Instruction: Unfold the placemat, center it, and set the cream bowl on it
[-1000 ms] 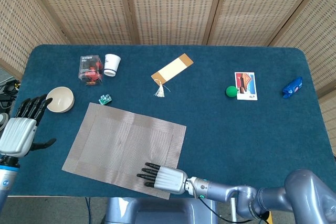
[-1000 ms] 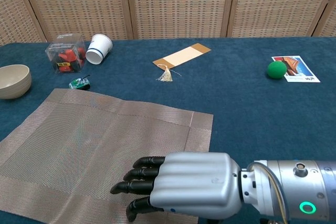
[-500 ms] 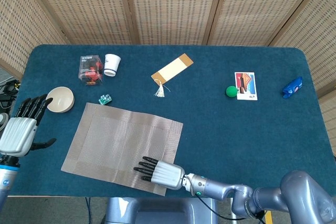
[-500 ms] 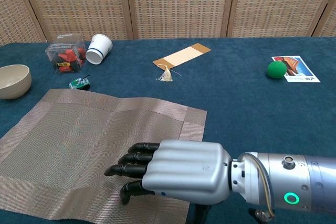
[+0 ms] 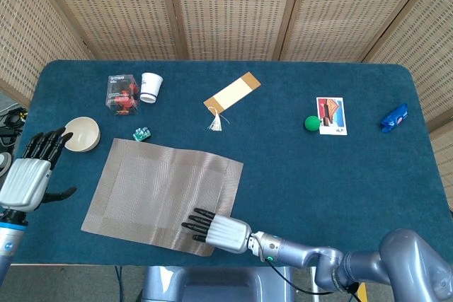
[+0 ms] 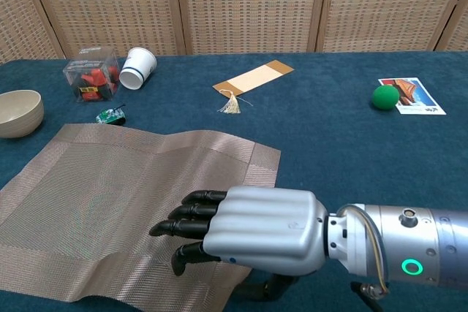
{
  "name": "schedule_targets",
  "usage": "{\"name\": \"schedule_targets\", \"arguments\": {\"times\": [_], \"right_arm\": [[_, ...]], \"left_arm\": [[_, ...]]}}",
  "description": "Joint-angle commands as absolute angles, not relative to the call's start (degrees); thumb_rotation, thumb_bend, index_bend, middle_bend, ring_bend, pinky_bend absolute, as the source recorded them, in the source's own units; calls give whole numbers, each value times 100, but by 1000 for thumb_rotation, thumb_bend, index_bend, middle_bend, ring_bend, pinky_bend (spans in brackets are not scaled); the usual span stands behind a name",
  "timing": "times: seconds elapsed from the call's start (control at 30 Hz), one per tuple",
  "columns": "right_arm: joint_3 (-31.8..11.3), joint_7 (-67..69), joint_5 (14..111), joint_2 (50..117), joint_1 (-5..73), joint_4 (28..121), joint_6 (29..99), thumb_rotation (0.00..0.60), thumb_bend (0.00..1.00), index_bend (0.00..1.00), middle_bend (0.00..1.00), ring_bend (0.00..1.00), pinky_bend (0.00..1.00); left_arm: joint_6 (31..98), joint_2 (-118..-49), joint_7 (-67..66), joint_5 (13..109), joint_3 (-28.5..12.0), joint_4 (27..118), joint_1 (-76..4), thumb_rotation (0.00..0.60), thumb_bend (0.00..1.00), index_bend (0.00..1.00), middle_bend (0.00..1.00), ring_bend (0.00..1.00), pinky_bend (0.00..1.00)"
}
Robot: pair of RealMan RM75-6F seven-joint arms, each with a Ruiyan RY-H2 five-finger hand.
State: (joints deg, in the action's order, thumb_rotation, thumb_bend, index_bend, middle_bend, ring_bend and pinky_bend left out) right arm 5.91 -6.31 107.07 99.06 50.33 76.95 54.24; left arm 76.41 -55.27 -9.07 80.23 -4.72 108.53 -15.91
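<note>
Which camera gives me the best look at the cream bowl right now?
The head view: the whole cream bowl shows, rim and inside, just beyond the left hand. The chest view cuts the cream bowl off at its left edge.

The right hand [image 6: 241, 231] covers the near right corner of the placemat [image 6: 110, 202], so contact beneath its palm cannot be seen. In the chest view the cream bowl [image 6: 18, 112], far to that hand's left, is cut by the frame edge. The small green item [image 5: 142, 133] beyond the mat is too small to identify.
</note>
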Motion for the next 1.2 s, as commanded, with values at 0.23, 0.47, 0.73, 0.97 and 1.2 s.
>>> {"name": "schedule_targets", "arguments": {"times": [0.23,0.47,0.73,0.97,1.2], "right_arm": [[689,-588,10734,9872,5037,7675,5460,600,746,378,87,0,0],[738,-527,10759,9896,5047,7614,5499,600,740,558,99,0,0],[766,-397,10773,9938,5031,7488,5619,600,741,718,121,0,0],[795,-280,10844,9908,5031,7414,5787,600,743,725,131,0,0],[839,-338,10919,9586,4971,7427,6041,600,742,725,138,0,0]], "left_arm": [[7619,-5528,-905,8043,-471,10854,-1593,600,0,0,0,0,0],[7610,-5524,-894,8046,-476,10852,-1592,600,0,0,0,0,0],[7579,-5532,-901,8043,-478,10845,-1601,600,0,0,0,0,0],[7546,-5542,-927,8038,-476,10843,-1612,600,0,0,0,0,0],[7522,-5544,-928,8034,-470,10845,-1615,600,0,0,0,0,0]]}}
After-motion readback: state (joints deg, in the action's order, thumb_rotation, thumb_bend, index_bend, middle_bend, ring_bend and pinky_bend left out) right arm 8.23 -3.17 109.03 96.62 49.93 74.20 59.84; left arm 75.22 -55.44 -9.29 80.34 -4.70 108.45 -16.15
